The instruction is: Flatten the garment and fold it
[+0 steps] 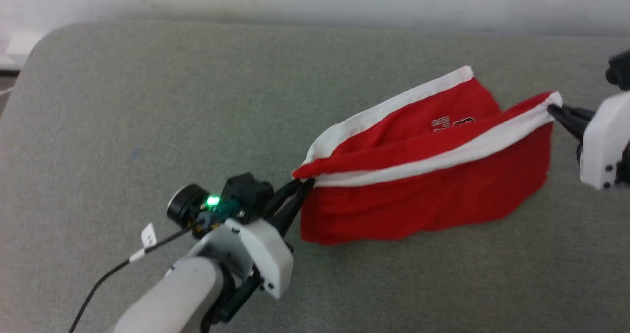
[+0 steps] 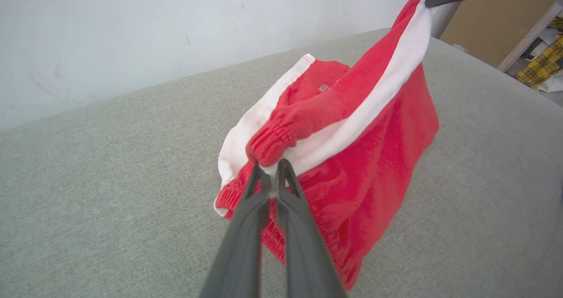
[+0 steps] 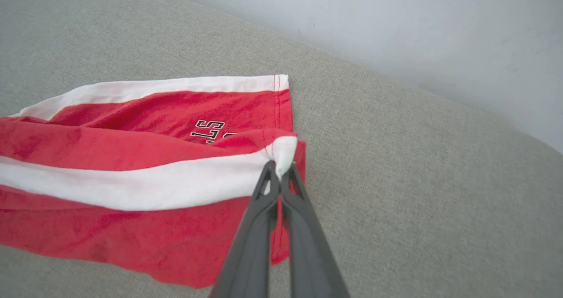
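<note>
Grey surface [image 1: 147, 126] | garment [image 1: 418, 200] long axis left-right | gathered end points left

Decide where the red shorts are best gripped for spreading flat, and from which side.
Grip the two ends of the white band, each from its outer side, fingers in line with it. The band spans the whole width of the shorts, so pulling outward should draw the cloth taut. Both the left gripper and right gripper are shut there.
</note>
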### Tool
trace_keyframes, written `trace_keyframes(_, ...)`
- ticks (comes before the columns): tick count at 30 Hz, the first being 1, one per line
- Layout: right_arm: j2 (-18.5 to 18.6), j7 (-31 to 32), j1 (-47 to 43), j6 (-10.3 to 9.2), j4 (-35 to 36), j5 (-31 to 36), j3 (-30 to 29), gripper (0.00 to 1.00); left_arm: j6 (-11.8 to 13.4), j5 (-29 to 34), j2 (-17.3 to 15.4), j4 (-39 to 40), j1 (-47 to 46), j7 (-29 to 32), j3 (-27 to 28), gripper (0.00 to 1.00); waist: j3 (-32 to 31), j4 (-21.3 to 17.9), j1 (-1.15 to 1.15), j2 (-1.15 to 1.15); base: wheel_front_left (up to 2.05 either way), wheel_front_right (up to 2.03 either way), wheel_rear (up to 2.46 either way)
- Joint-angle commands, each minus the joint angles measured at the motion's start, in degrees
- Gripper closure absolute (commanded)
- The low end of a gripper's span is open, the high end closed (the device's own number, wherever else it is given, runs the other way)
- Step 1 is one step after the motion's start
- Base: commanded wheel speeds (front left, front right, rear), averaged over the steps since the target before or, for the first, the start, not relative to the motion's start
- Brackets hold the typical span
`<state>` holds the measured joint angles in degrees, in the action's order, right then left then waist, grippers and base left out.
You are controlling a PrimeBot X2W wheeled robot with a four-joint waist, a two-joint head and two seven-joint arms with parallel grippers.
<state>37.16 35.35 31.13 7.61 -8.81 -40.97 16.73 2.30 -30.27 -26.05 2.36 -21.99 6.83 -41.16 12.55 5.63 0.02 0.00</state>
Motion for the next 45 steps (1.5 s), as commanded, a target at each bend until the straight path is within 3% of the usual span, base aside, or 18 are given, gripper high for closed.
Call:
trace_keyframes(1, -0.3, 0.2, 3.3, -0.12, -2.2, 1.3, 1.7, 1.00, -0.6, 0.7, 1.2, -1.6, -2.3, -0.8, 0.1, 1.00, 5.6, 4.1, -0.02, 0.00, 0.00, 0.00, 0.00)
trace_keyframes(8, -0.6, -2.1, 14.3, -0.12, -13.9, 4.9, 7.0, 1.00, -1.4, 1.7, 5.2, -7.8, -8.0, -3.8, 0.1, 1.00, 9.7, 6.1, -0.02, 0.00, 0.00, 0.00, 0.00)
trace_keyframes(15, -1.7, -6.5, 19.9, -0.12, -23.3, 6.0, 10.7, 1.00, -1.6, 2.1, 7.6, -12.7, -10.2, -6.3, -0.4, 1.00, 10.8, 7.4, -0.02, 0.00, 0.00, 0.00, 0.00)
trace_keyframes(31, -2.7, -18.3, 25.6, -0.12, -33.7, 4.7, 18.6, 1.00, -1.1, 3.4, 11.9, -18.9, -13.3, -13.5, -0.9, 1.00, 11.7, 7.9, -0.02, 0.00, 0.00, 0.00, 0.00)
trace_keyframes(32, -2.9, -18.9, 25.6, -0.12, -34.1, 4.3, 19.0, 0.93, -1.1, 3.5, 12.0, -19.4, -13.4, -13.6, -1.0, 1.00, 11.5, 7.9, -0.02, 0.00, 0.00, 0.00, 0.00)
trace_keyframes(33, -3.0, -20.1, 25.8, -0.12, -34.5, 4.1, 19.2, 0.14, -1.1, 3.5, 12.2, -20.0, -13.4, -13.5, -1.2, 1.00, 11.3, 7.8, -0.02, 0.00, 0.00, 0.00, 0.00)
trace_keyframes(34, -3.1, -21.4, 25.8, -0.12, -34.9, 4.0, 19.6, 0.00, -1.1, 3.3, 12.4, -20.7, -13.3, -13.3, -1.4, 1.00, 11.0, 7.7, -0.02, 0.00, 0.00, 0.00, 0.00)
trace_keyframes(35, -3.3, -22.7, 25.8, -0.12, -35.3, 3.9, 20.0, 0.00, -1.1, 3.1, 12.5, -21.4, -13.2, -13.1, -1.4, 0.62, 10.7, 7.6, -0.02, 0.00, 0.00, 0.00, 0.00)
trace_keyframes(36, -3.5, -23.8, 25.8, -0.12, -35.8, 3.5, 20.3, 0.00, -0.8, 3.1, 12.5, -22.0, -13.1, -13.2, -1.4, 0.00, 10.3, 7.4, -0.02, 0.00, 0.00, 0.00, 0.00)
trace_keyframes(45, -4.2, -34.8, 23.0, -0.12, -37.7, 0.0, 23.1, 0.00, 1.0, 0.7, 11.4, -23.4, -10.3, -16.3, 1.4, 0.00, 2.5, 5.5, -0.02, 0.00, 0.00, 0.00, 0.00)
